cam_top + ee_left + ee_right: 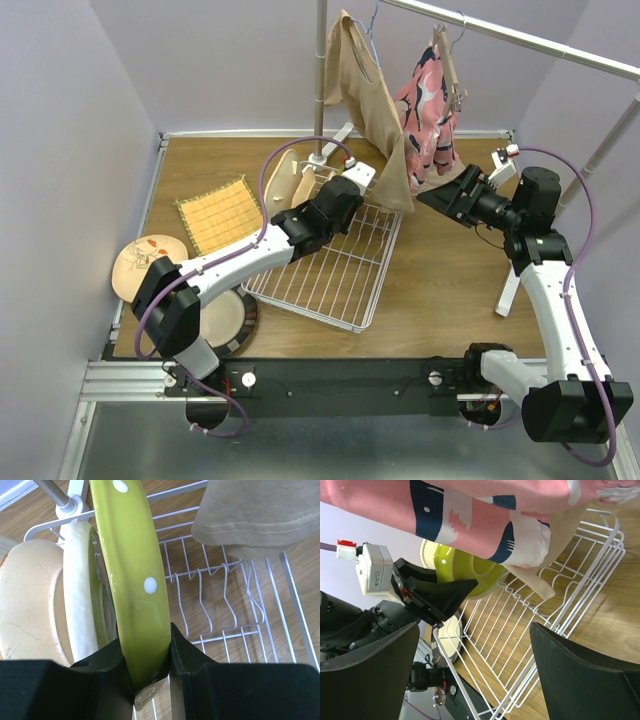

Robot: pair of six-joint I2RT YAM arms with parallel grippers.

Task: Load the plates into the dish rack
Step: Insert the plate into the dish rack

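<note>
Fingers (200, 680) of the left gripper (147, 682) clamp the rim of the green plate (132, 580), which is white-dotted and held on edge. It stands over the far left end of the dish rack (225, 610), just beside a white plate (80, 595) and a cream plate (30, 605) upright there. Whether it sits between prongs I cannot tell. Two more plates lie on the table (450, 290) left of the rack, a floral plate (128, 262) and a dark-rimmed plate (225, 318), near a woven mat (218, 213). Right of the rack, the right gripper (437, 197) hangs with jaws spread wide, holding nothing, under a pink garment (430, 100).
</note>
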